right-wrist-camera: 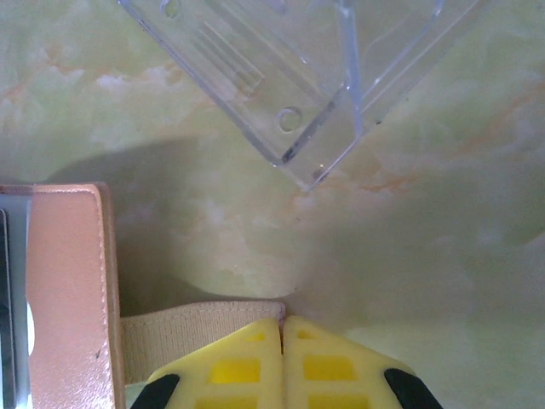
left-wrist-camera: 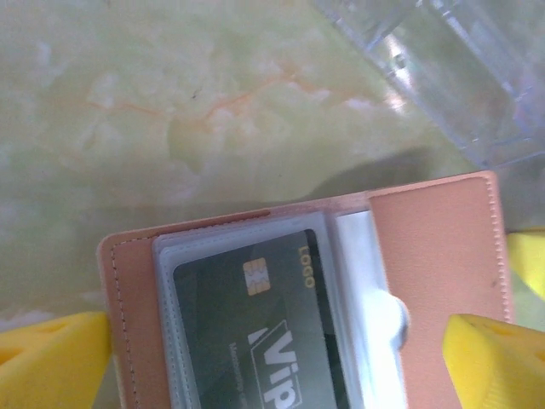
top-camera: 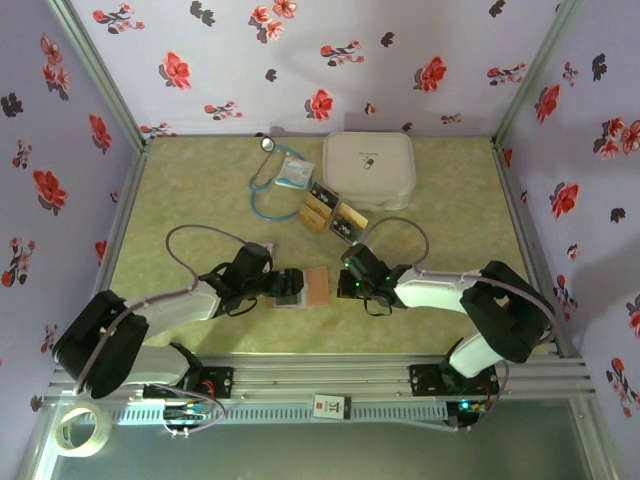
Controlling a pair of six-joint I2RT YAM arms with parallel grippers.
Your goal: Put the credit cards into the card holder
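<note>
The holder (top-camera: 312, 287) lies open and flat on the green table (top-camera: 200, 200), near the front, between the two arms. It is pinkish brown.

The left gripper (top-camera: 293, 287) is over the left part of the holder. Its jaws are wide open. In the left wrist view its yellow fingers (left-wrist-camera: 51, 362) stand far apart. One is at the holder's left edge and the other is over its right part. I cannot tell if they touch it. Between them is a clear pocket with one black card (left-wrist-camera: 255, 341) in it. The card has a gold chip and the letters "VIP".

The right gripper (top-camera: 345, 283) is just to the right of the holder. Its two yellow fingers (right-wrist-camera: 238, 366) are pressed tight together. A tan band (right-wrist-camera: 196, 328) runs from the holder's edge up to these fingers. I cannot tell if the fingers pinch the band or just sit by it.

A clear box (right-wrist-camera: 281, 77) lies on the table close to the holder's far corner.

The other cards (top-camera: 332, 212), some black and some gold, lie in a little bunch farther back, well apart from the holder. Just behind them is a big white case (top-camera: 370, 168). To the left of the case are a white and blue packet (top-camera: 295, 173) and a blue stethoscope (top-camera: 268, 195).
</note>
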